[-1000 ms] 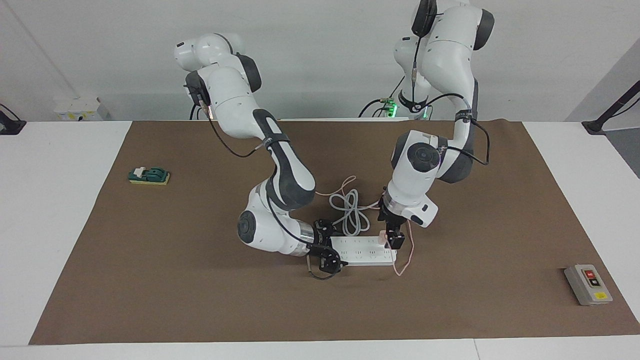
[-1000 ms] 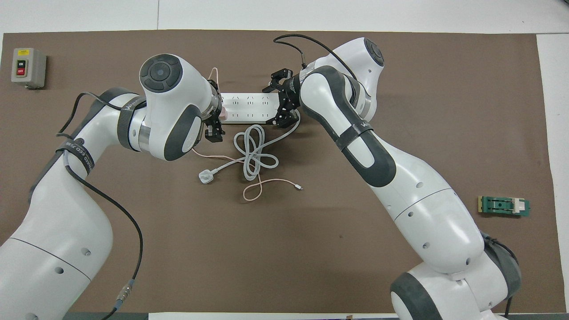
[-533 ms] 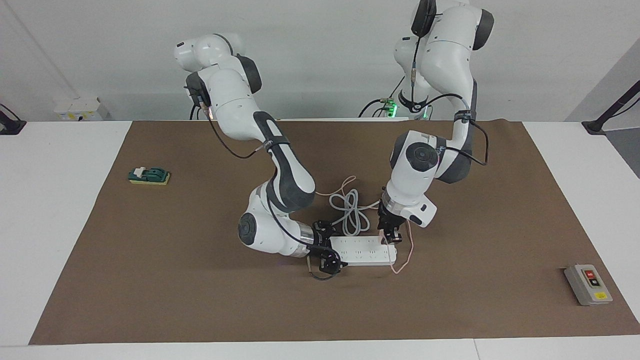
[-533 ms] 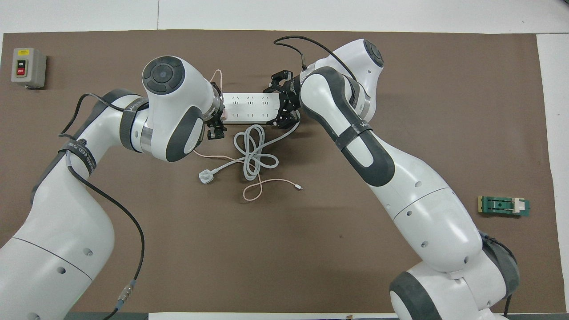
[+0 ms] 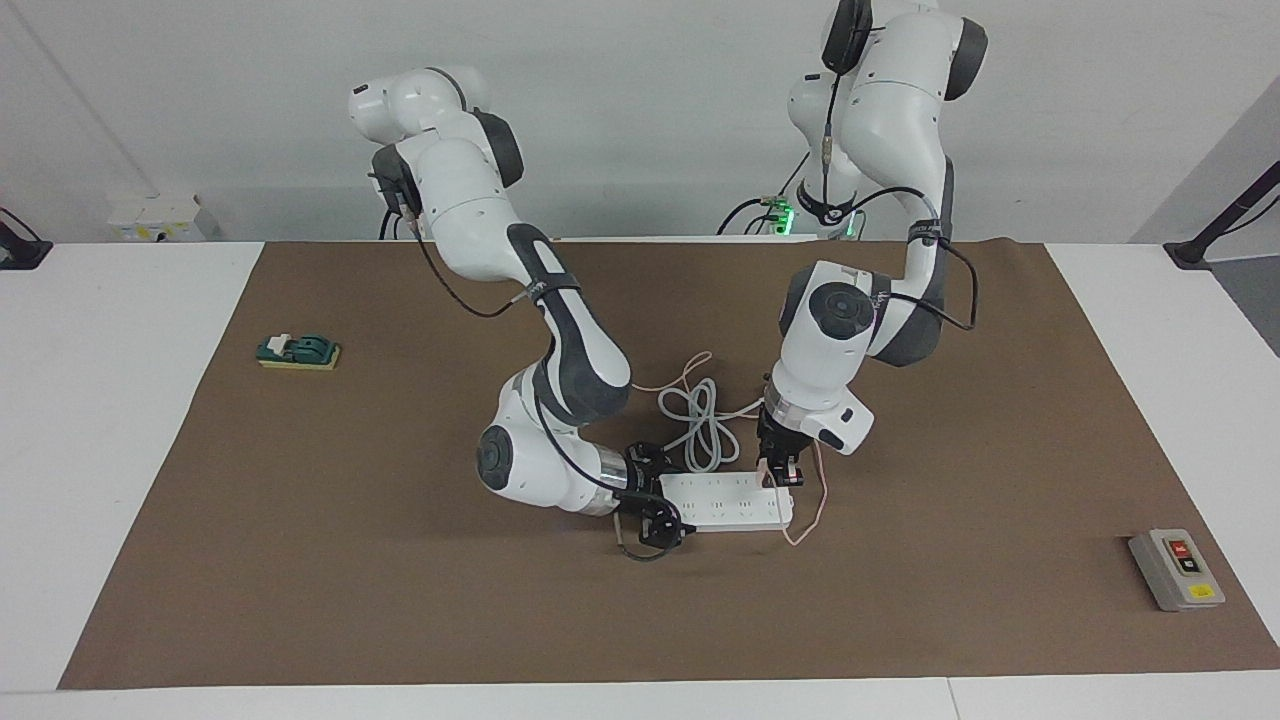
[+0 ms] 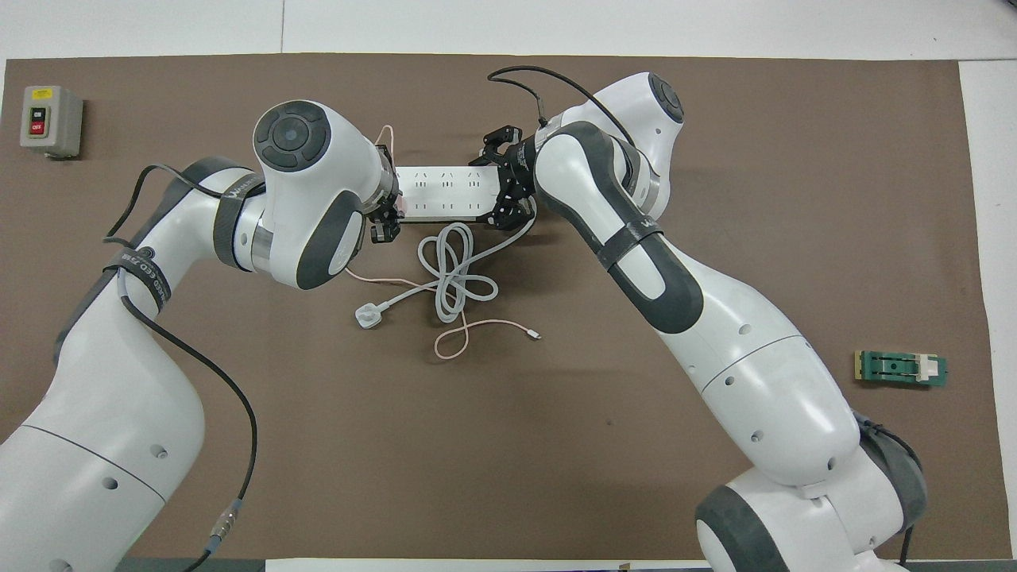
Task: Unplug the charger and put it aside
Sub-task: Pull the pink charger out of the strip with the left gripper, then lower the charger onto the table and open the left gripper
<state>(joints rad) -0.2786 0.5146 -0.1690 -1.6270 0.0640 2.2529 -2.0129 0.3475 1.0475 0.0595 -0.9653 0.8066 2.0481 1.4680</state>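
charger (image 5: 768, 471) seated in power strip (image 5: 722, 501) at the left arm's end; clamped by left gripper (image 5: 779, 475) | strip's other end straddled by right gripper (image 5: 650, 500); fingers spread wide

- White power strip (image 5: 728, 502) on brown mat (image 5: 400, 560).
- Pale-pink charger (image 6: 402, 205), thin pink cable (image 6: 477, 326) trailing beside the strip.
- Grey-white cord (image 6: 453, 270), white round plug (image 6: 367, 316).
- Grey switch box (image 5: 1176, 568), red and yellow marks.
- Green block (image 5: 298, 351) on yellow base.
- White counter (image 5: 100, 400) around the mat.
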